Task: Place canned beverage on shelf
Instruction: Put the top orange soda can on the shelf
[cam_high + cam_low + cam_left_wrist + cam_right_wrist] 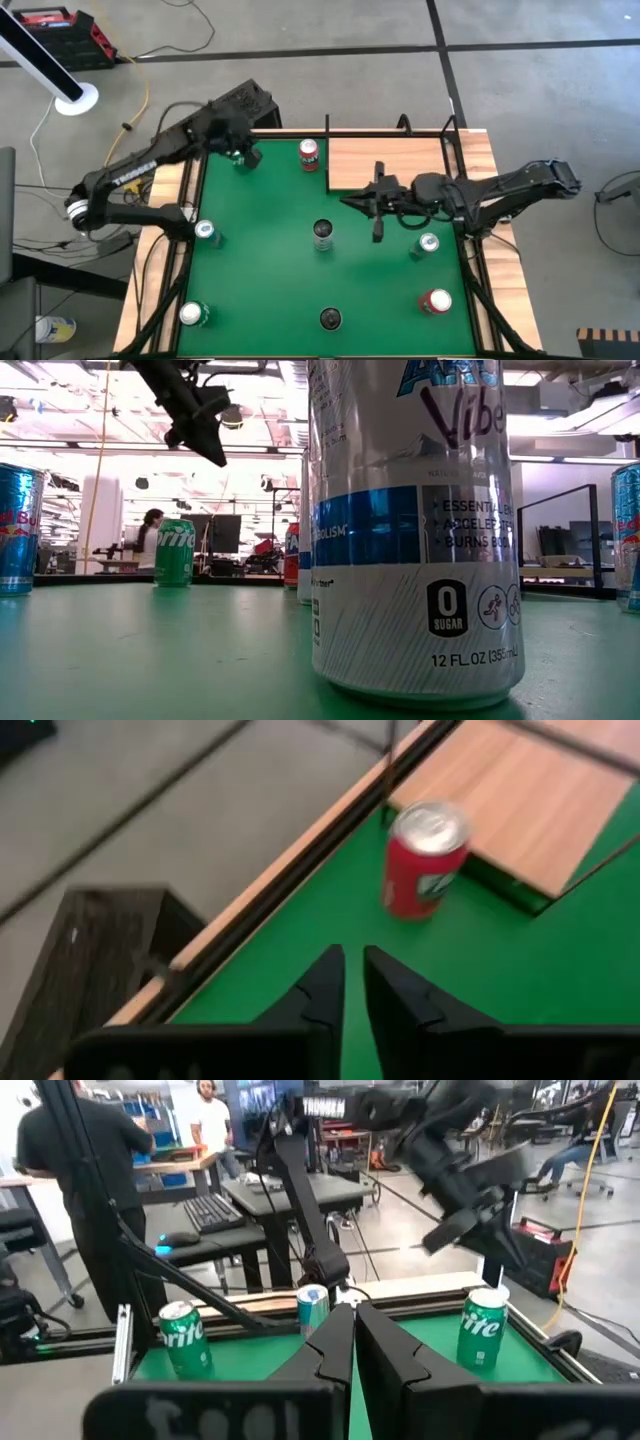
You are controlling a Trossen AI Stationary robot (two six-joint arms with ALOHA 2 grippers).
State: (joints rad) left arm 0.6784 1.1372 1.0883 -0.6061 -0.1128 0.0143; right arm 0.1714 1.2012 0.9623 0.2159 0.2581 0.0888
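Shelf still empty, no can picked up yet

Progress looks close to zero, going by the overhead shot. Starting at the left of that frame: the left gripper [243, 157] sits near the upper left corner of the green tabletop [270, 260]. Its own camera shows the two dark fingers [325, 982] nearly together with just a narrow gap and nothing between them. Lower down the left side there's a silver-blue can [205, 232] and a green can [192, 314], both untouched.

Moving toward the middle, a red can [309, 154] stands upright at the top edge, just beside the left edge of the shelf [395, 160]. In the left wrist view that same can looks like the nearest candidate, so my guess is it's the one about to be grabbed, but it's well clear of the fingers right now. Two dark-topped cans [322, 234] stand further down the centre.

Right of centre, the shelf takes up the upper right corner of the tabletop, and I see no can on it. The right gripper [378, 232] hangs over the green just below the shelf's front edge, fingers pressed together, holding nothing. Below it are another silver can [428, 243] and a red can [436, 300] at the lower right.

So what's left is basically everything: reach, grasp, lift, set it on the wood, let go.
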